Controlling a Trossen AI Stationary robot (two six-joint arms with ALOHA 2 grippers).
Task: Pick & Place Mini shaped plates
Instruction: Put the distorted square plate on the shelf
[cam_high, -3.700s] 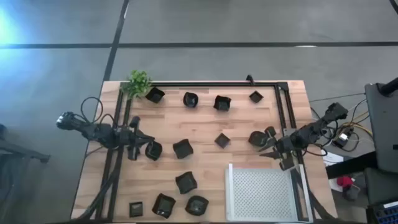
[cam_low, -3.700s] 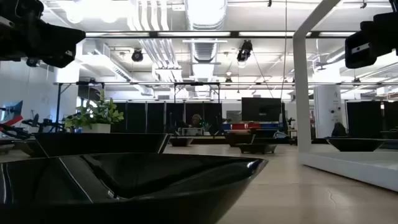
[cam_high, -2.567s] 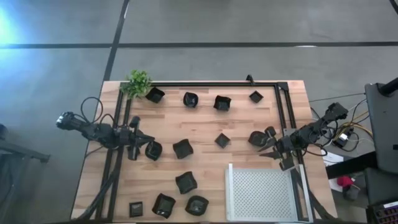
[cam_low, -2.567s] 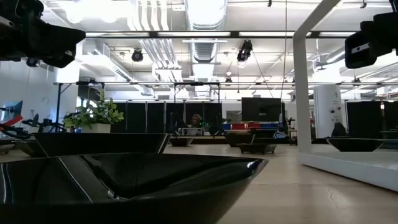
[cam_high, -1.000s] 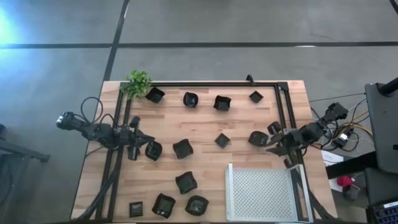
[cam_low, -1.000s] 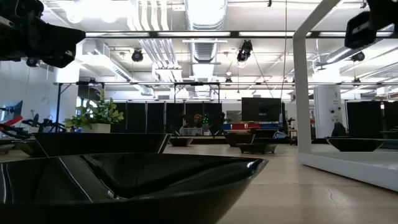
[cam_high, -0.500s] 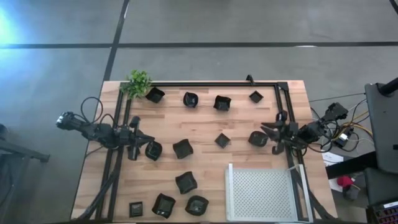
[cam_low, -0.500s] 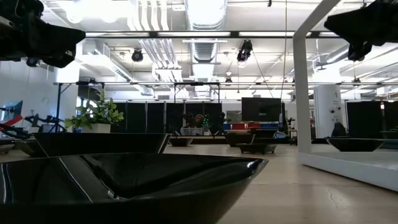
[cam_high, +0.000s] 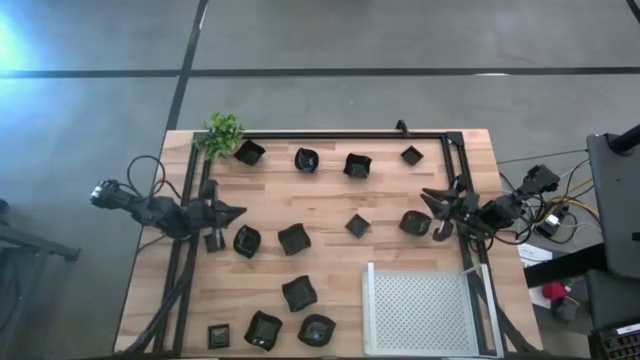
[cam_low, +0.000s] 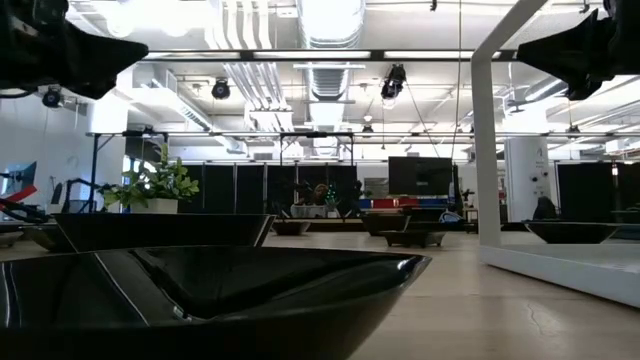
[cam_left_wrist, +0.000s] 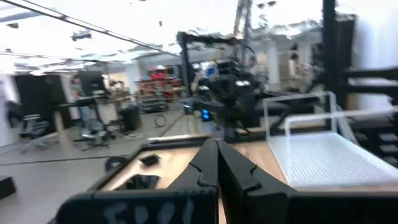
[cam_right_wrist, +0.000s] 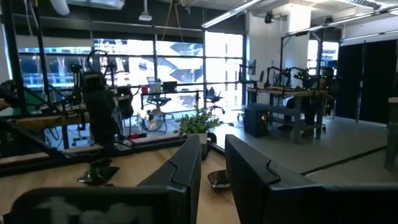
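1. We saw the left gripper (cam_high: 232, 211) at mid-left of the high view, fingers pressed together, holding nothing; the left wrist view showed the two fingers (cam_left_wrist: 231, 168) touching.
2. It sat just above a rounded mini plate (cam_high: 246, 241), apart from it.
3. The right gripper (cam_high: 432, 210) was at mid-right of the high view, fingers spread with a gap between them, nothing pinched; the right wrist view showed the gap between its fingers (cam_right_wrist: 186, 163).
4. A dark round plate (cam_high: 414, 223) lay just left of and below the right gripper's tips; we couldn't tell if they touched.
5. The other mini shaped plates were scattered on the wooden table (cam_high: 330, 200): four along the top edge, e.g. one at (cam_high: 357, 165), three mid-table, four at lower left.
6. The white perforated tray (cam_high: 420, 312) sat at lower right, with no plates in it.
7. The green plant (cam_high: 222, 132) stood at the table's upper-left corner.
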